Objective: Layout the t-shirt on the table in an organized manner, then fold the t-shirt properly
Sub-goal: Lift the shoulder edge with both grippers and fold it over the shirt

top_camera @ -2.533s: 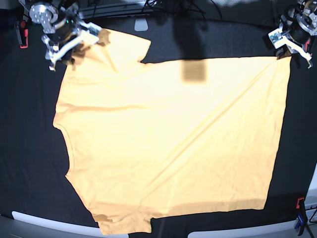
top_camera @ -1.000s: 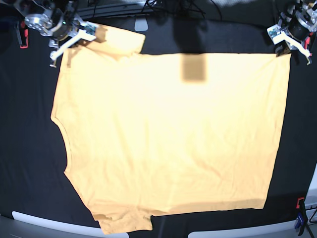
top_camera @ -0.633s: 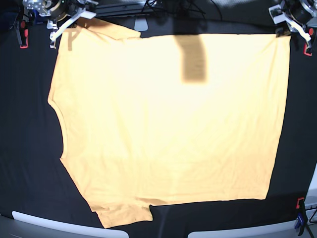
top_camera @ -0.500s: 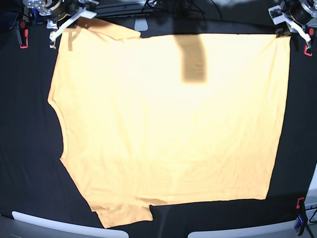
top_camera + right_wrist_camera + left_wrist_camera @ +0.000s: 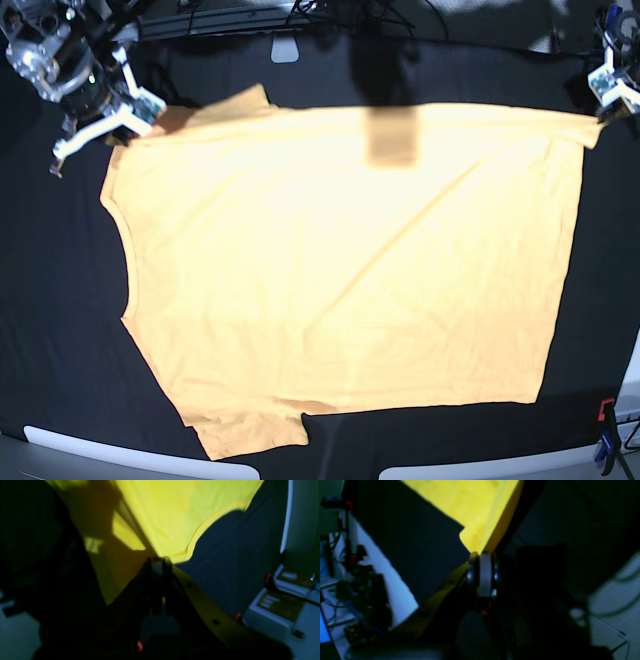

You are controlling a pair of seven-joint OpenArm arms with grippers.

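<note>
Base view shows you the t-shirt (image 5: 350,250) spread across the tabletop (image 5: 50,340), both grippers (image 5: 160,561) pinching its far corners; folding remains.

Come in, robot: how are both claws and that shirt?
Both claws, left and right, shut on pale orange-yellow cotton t-shirt. Shirt spread, far edge lifted, not folded. No obstruction seen.
</note>
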